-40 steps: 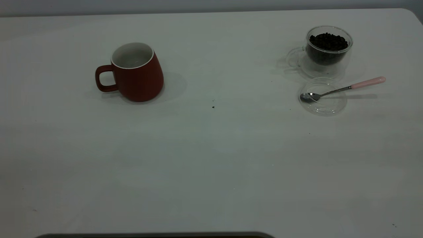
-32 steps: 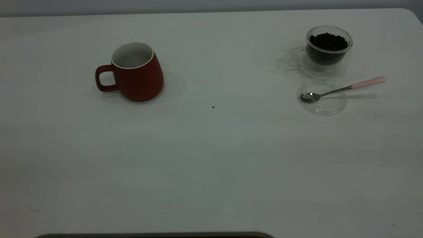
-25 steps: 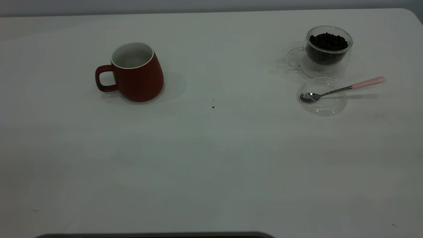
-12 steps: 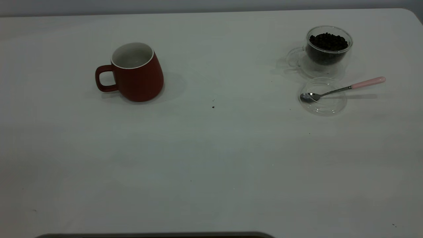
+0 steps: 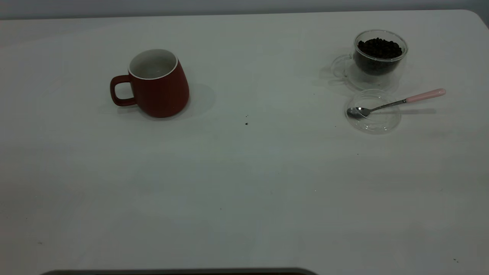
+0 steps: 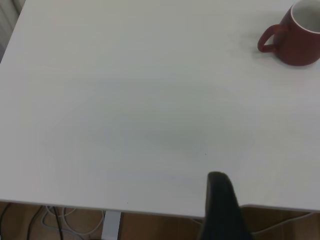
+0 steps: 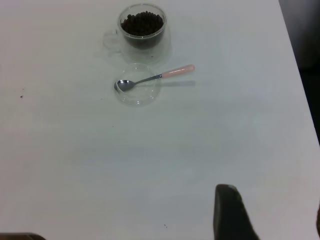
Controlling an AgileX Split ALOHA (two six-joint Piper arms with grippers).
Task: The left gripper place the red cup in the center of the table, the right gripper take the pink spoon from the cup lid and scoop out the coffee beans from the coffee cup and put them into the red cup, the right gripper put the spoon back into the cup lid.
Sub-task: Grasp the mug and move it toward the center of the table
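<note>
The red cup (image 5: 160, 89) stands upright on the left half of the table (image 5: 244, 183), handle toward the left; the left wrist view shows the red cup (image 6: 300, 35) far off. At the far right stands the coffee cup (image 5: 378, 57) filled with coffee beans (image 5: 379, 47). Just in front of it lies the cup lid (image 5: 373, 116), with the pink spoon (image 5: 393, 102) resting bowl-down in it and its handle jutting right. Neither gripper appears in the exterior view. My left gripper (image 6: 272, 187) hangs open over the table's near edge. My right gripper (image 7: 272, 200) is open, well short of the pink spoon (image 7: 155, 77).
A dark speck (image 5: 246, 123) lies near the table's middle. Cables (image 6: 55, 220) hang below the table edge in the left wrist view. The table's right edge (image 7: 300, 85) runs well to the right of the cup lid (image 7: 137, 92) and the coffee cup (image 7: 142, 30).
</note>
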